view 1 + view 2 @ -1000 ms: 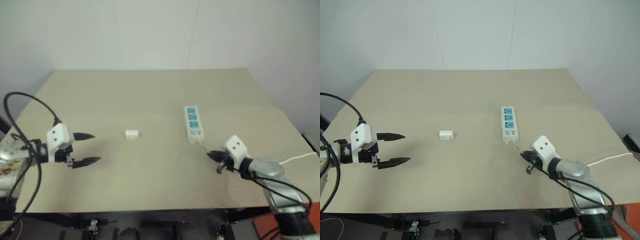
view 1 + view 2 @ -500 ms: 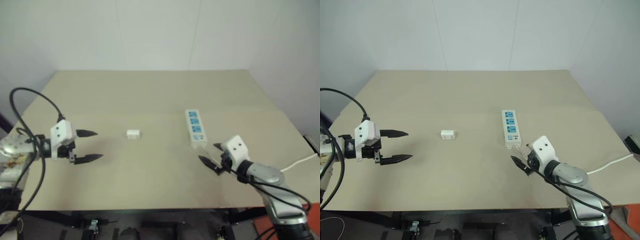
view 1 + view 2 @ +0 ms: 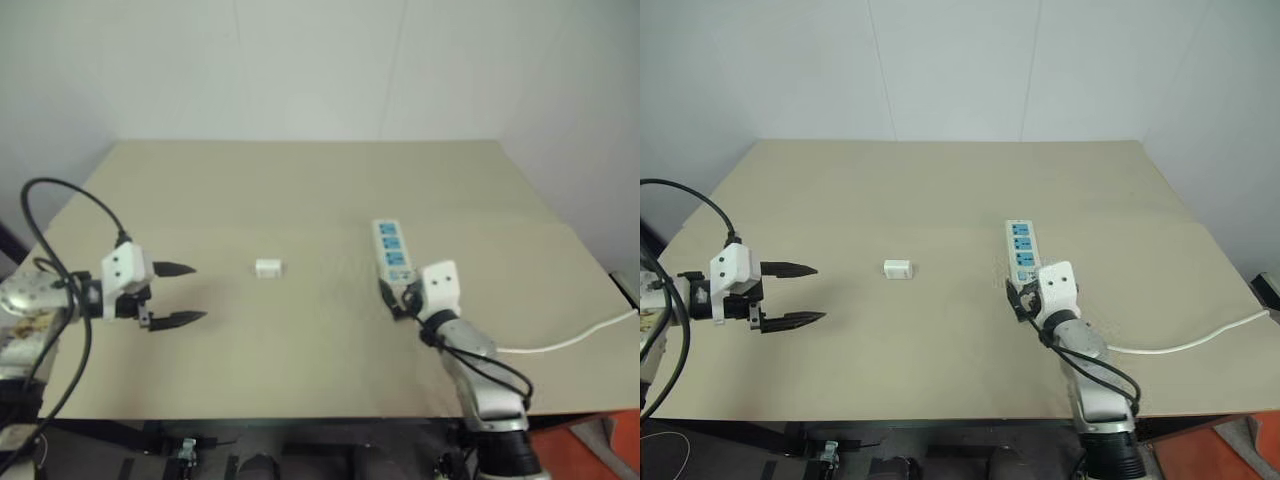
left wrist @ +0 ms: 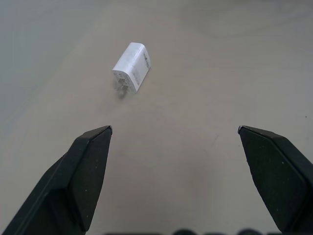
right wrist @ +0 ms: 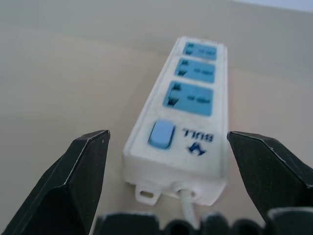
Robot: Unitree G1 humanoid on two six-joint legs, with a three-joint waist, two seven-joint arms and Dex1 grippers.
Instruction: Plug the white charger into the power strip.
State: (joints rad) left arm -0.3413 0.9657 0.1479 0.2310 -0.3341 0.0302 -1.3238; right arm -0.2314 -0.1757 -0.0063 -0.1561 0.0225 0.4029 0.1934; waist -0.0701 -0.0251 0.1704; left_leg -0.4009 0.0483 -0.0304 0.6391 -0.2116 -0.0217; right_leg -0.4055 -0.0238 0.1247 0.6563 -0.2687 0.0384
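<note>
Lying near the middle of the beige table (image 3: 940,180), the white charger (image 3: 897,269) rests on its side, untouched, with the power strip (image 3: 1020,252) well apart at its 3 o'clock. At the strip's 6 o'clock end, by the switch and cord (image 3: 1180,343), the right gripper (image 5: 168,147) hovers with its black fingers spread wide to either side of that end, gripping nothing. Out at the charger's 9 o'clock, the left gripper (image 3: 792,295) points toward it, jaws fully apart and empty.
</note>
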